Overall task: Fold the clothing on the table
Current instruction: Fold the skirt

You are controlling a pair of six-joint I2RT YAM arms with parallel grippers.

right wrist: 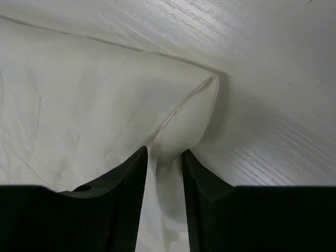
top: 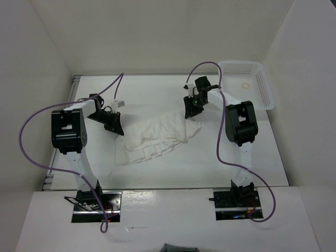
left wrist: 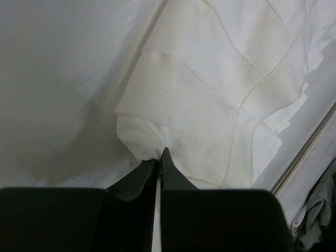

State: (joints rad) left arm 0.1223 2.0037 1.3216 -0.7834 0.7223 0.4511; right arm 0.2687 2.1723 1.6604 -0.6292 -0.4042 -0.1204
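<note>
Pleated clothing (top: 157, 139) is lying spread in a fan shape around the middle of the desk (top: 157, 94), white on white, with its stacked pleat edges showing along the near side. Starting on the left, I am seeing the left tool (left wrist: 160, 157) sitting low at the garment's left end. In its wrist view the two black fingers are pressing together with a bunched bit of the fabric's edge pinched at their tips, so it is gripping the clothing. Across the cloth, the right tool (right wrist: 164, 157) is sitting at the garment's far-right corner. Its fingers are standing partly apart with a puffed fold of the seamed corner filling the gap between them, and I cannot tell whether they are clamping it. Further right, a white lattice basket (top: 247, 84) is resting in the far right corner of the desk, well apart from the clothing.
</note>
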